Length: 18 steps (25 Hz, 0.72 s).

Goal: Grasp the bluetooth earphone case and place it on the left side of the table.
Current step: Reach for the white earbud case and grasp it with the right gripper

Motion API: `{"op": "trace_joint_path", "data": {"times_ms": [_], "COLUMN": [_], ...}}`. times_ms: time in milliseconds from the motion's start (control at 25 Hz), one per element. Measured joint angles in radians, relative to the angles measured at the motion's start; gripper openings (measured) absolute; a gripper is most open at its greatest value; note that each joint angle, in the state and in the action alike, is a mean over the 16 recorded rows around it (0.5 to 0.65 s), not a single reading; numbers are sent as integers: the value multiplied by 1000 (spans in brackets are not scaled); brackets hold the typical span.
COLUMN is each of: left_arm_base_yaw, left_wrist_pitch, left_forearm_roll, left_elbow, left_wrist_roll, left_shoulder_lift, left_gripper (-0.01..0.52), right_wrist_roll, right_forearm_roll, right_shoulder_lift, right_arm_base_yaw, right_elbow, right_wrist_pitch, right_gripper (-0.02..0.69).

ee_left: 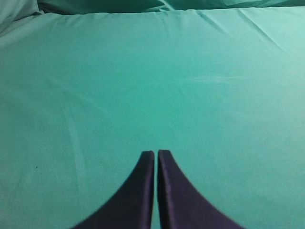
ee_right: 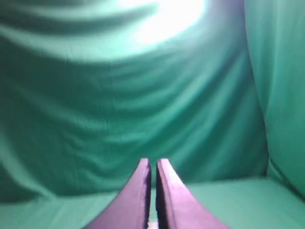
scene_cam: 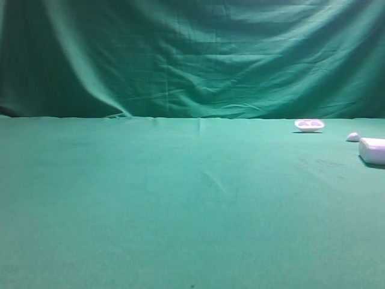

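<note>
The bluetooth earphone case (scene_cam: 373,150), a smooth white rounded block, lies on the green table (scene_cam: 180,211) at the far right edge of the exterior high view, partly cut off by the frame. Neither arm shows in that view. My left gripper (ee_left: 156,151) hangs over bare green cloth (ee_left: 143,71) with its dark fingers pressed together and nothing between them. In the right wrist view, my right gripper (ee_right: 153,161) is shut too and points at the draped backdrop (ee_right: 119,95), with the case out of its sight.
A shallow white open tray (scene_cam: 309,125) sits at the back right of the table. A tiny white pebble-like piece (scene_cam: 353,136) lies between it and the case. The green backdrop (scene_cam: 192,54) hangs behind the table's far edge.
</note>
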Motion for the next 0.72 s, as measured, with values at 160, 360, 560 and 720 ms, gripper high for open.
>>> {"op": "trace_joint_path", "data": {"times_ms": [160,360,560,720], "left_arm_base_yaw": [0,0,0,0], "left_wrist_pitch": [0,0,0,0], "left_forearm_roll": [0,0,0,0], "left_elbow": [0,0,0,0], "left_wrist_roll": [0,0,0,0], "left_shoulder_lift": [0,0,0,0], "left_gripper": [0,0,0,0], "right_wrist_roll": [22,56,72,32], "right_forearm_roll": [4,8,26,46], "right_shoulder_lift": [91,266,453,588], "right_arm_base_yaw": [0,0,8,34], "right_elbow": [-102,-261,-392,-460], "right_wrist_pitch": [93,319,532,649], "right_gripper": [0,0,0,0]}}
